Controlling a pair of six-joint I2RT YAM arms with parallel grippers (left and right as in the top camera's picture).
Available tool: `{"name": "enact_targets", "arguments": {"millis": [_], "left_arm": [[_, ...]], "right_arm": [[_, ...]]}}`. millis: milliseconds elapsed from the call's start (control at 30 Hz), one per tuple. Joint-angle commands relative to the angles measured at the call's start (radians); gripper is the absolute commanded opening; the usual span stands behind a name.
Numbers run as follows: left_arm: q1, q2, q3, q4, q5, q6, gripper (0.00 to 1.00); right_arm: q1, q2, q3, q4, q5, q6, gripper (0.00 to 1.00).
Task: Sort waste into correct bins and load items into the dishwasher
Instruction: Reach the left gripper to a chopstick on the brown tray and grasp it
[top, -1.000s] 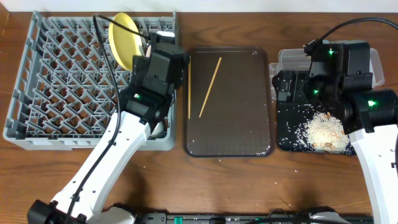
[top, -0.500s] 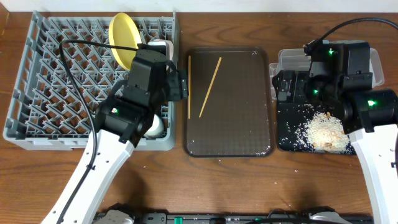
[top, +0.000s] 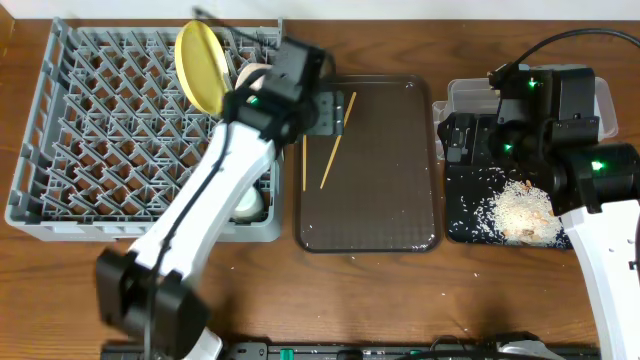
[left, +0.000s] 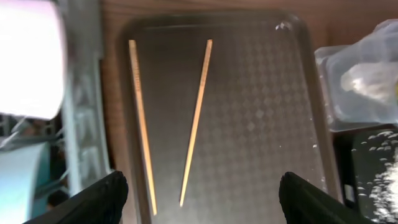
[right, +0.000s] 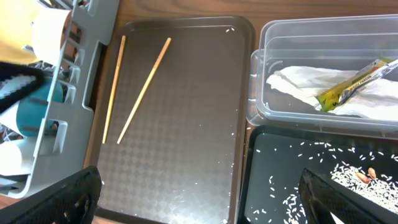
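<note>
Two wooden chopsticks (top: 336, 140) lie on the dark brown serving tray (top: 390, 200), also seen in the left wrist view (left: 196, 124) and right wrist view (right: 144, 90). My left gripper (top: 325, 110) (left: 202, 202) is open and empty, high above the chopsticks at the tray's far left. The grey dish rack (top: 90, 130) holds an upright yellow plate (top: 200, 68), a white cup (top: 250, 75), a white bowl (top: 248, 205) and a light blue bowl (right: 34, 106). My right gripper (top: 460, 140) (right: 205, 199) is open and empty above the black tray (top: 465, 225).
The clear tub (right: 323, 118) holds the white napkin (right: 305, 84) and the green-and-yellow sachet (right: 354, 81). Rice (top: 520, 210) lies heaped in the black tray, with a few grains on the brown tray and the table. The rack wall (left: 81, 124) borders the tray's left edge.
My left arm has swung right, from over the rack's right side to above the brown tray's far left. The white bowl now shows in the rack. The right arm has not moved.
</note>
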Motion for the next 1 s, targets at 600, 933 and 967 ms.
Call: {"name": "enact_targets", "arguments": {"millis": [600,933,967], "left_arm": [[-0.032,0.403,0.046,0.091,-0.031,0.103,0.73],[-0.038,0.45,0.044,0.119,-0.083,0.133,0.65],[-0.038,0.451,0.043,0.119,-0.095,0.135,0.64]], "right_arm": [[-0.018,0.003,0.009,0.0,-0.002,0.01,0.99],[-0.018,0.003,0.009,0.0,-0.002,0.011,0.99],[-0.018,0.003,0.009,0.0,-0.002,0.011,0.99]]}}
